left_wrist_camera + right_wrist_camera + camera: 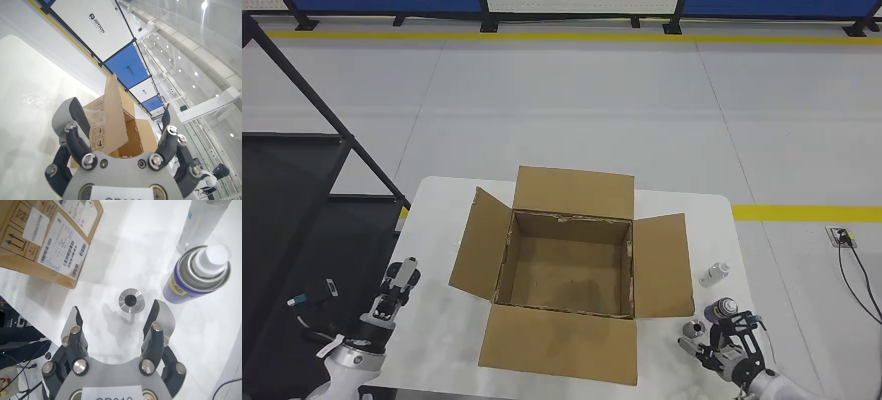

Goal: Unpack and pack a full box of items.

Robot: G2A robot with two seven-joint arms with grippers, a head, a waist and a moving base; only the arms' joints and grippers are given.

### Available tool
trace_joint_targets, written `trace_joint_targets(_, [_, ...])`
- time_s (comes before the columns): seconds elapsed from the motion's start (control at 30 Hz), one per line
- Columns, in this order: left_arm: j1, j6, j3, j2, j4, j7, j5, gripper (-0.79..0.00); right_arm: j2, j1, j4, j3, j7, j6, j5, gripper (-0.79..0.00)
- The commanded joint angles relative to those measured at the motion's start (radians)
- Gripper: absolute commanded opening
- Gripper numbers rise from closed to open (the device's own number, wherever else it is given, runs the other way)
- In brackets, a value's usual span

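Right claw [116, 307], at the near right corner of the bench [682, 200], is released, jaws spread with nothing between them. It hangs above the surface just on the near side of a short metal cylinder [131, 303], which stands upright with its bored end up. Spray can [189, 275], blue-bodied with a white nozzle, stands upright just beyond and to the right of the cylinder, apart from it. Clear bottle [200, 220] stands upright farther back, close to the can; whether the two touch cannot be told. All three items stand on the bench to the right of the cardboard box [567, 270], outside it. This box sits at the centre of the bench with its four flaps folded outward and its brown inner floor showing; one outer face carries printed labels. Left claw [121, 105], at the near left of the bench, is likewise released and holds nothing. It is aimed at the box's left side and raised left flap, apart from both.
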Motion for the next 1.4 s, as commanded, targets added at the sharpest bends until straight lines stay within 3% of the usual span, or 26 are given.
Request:
trace_joint_targets(0.0, [0.001, 0.001, -0.003, 0.0, -0.001, 0.001, -0.003, 0.0, 0.001, 0.01, 0.006, -0.007, 0.008, 0.004, -0.002, -0.111])
trace_joint_targets(0.13, [0.003, -0.001, -0.005, 0.001, -0.001, 0.001, -0.008, 0.0, 0.004, 0.032, 0.021, -0.017, 0.027, 0.018, -0.01, -0.123])
trace_joint_targets(0.2, [0.004, -0.001, -0.007, 0.002, -0.002, 0.001, -0.01, 0.0, 0.005, 0.043, 0.031, -0.023, 0.035, 0.026, -0.008, -0.092])
trace_joint_targets(0.33, [0.007, 0.001, -0.013, 0.003, -0.006, -0.001, -0.011, 0.0, 0.007, 0.065, 0.049, -0.033, 0.051, 0.038, -0.004, -0.132])
trace_joint_targets(0.4, [0.006, 0.001, -0.016, 0.003, -0.007, -0.002, -0.012, 0.0, 0.008, 0.076, 0.059, -0.039, 0.056, 0.037, -0.001, -0.228])
trace_joint_targets(0.5, [0.006, 0.004, -0.018, 0.004, -0.007, -0.002, -0.013, 0.0, 0.01, 0.092, 0.075, -0.047, 0.062, 0.039, 0.002, -0.437])
trace_joint_targets(0.67, [0.008, -0.016, -0.032, 0.006, -0.009, -0.038, -0.082, 0.0, 0.012, 0.113, 0.095, -0.058, 0.075, 0.051, 0.011, -0.529])
trace_joint_targets(0.77, [0.012, -0.022, -0.043, 0.008, -0.012, -0.047, -0.091, 0.0, 0.014, 0.119, 0.096, -0.06, 0.074, 0.057, 0.012, -0.643])
trace_joint_targets(0.8, [0.013, -0.022, -0.044, 0.008, -0.012, -0.049, -0.093, 0.0, 0.014, 0.118, 0.093, -0.059, 0.07, 0.056, 0.014, -0.745])
trace_joint_targets(0.83, [0.013, -0.022, -0.046, 0.009, -0.013, -0.049, -0.094, 0.0, 0.015, 0.115, 0.088, -0.055, 0.06, 0.056, 0.014, -0.785])
trace_joint_targets(1.1, [0.012, -0.02, -0.045, 0.01, -0.014, -0.049, -0.095, 0.0, 0.023, -0.001, -0.026, 0.024, -0.056, -0.013, 0.062, -0.785])
trace_joint_targets(1.37, [0.01, -0.026, -0.043, 0.012, -0.015, -0.053, -0.095, 0.0, 0.023, -0.11, -0.168, 0.099, -0.179, 0.005, 0.087, -0.785])
